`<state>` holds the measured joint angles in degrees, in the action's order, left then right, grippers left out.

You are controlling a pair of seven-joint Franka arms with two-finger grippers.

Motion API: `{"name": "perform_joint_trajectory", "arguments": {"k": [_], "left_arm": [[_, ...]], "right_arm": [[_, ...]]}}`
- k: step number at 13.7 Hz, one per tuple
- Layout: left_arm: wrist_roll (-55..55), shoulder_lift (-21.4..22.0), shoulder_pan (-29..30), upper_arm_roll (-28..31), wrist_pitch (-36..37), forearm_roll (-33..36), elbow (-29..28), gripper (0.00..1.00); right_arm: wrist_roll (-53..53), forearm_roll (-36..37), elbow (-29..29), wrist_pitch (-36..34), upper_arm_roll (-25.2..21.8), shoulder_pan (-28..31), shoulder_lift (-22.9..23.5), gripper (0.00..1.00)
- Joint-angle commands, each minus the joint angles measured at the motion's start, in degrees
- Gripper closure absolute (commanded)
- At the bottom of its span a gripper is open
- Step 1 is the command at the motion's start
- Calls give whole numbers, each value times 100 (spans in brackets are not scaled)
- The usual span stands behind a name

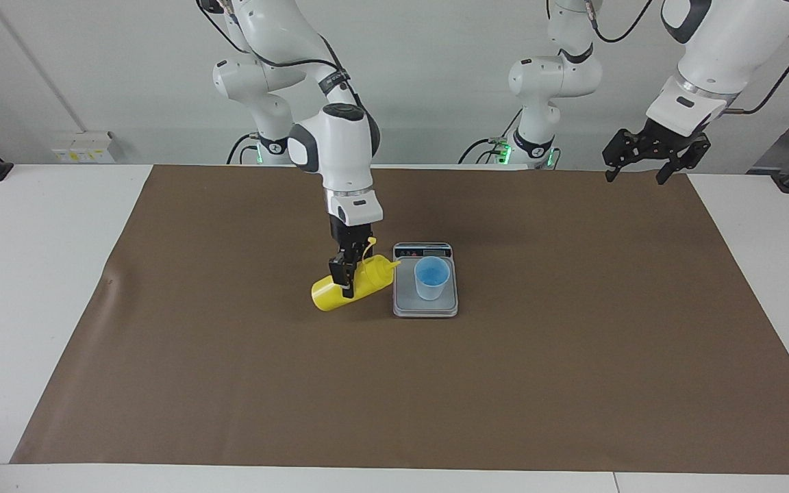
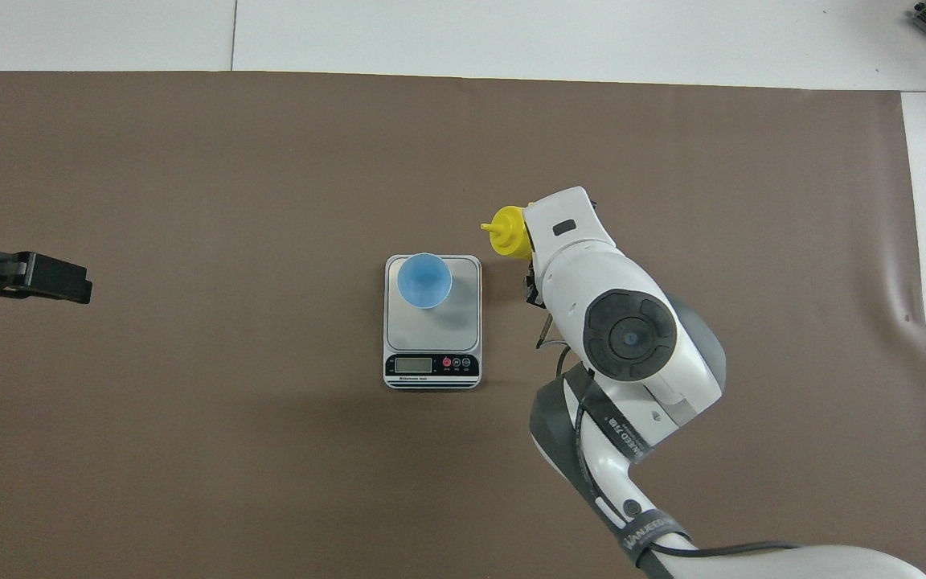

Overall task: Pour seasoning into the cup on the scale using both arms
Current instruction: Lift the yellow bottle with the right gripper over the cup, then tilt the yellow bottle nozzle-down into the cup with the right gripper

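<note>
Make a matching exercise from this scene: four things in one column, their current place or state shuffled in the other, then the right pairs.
Things:
1. yellow bottle
2. blue cup
3. left gripper
4. scale

Places or states:
A. open, waiting in the air over the left arm's end of the table
B. lies flat on the brown mat, its display strip toward the robots
C. tilted far over in the right gripper, nozzle toward the cup
D. stands upright on the weighing plate

Pairs: 1-C, 2-D, 3-A, 4-B

Yellow bottle [image 1: 353, 283], light blue cup [image 1: 431, 277], grey-silver scale [image 1: 425, 301], plain brown mat [image 1: 504, 383], white table [image 1: 24, 274]
</note>
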<state>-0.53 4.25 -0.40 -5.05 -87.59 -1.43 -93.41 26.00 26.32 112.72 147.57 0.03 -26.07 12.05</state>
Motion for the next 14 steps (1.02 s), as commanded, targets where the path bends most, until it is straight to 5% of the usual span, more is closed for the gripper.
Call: {"name": "perform_joint_trajectory", "arguments": {"k": [1, 14], "left_arm": [[-88, 147, 75, -31, 5, 81, -151, 0], [-88, 147, 66, -31, 14, 81, -151, 0]], "right_arm": [[-139, 792, -259, -175, -21, -195, 175, 100], [-579, 3027, -479, -1318, -3, -846, 351, 100]]}}
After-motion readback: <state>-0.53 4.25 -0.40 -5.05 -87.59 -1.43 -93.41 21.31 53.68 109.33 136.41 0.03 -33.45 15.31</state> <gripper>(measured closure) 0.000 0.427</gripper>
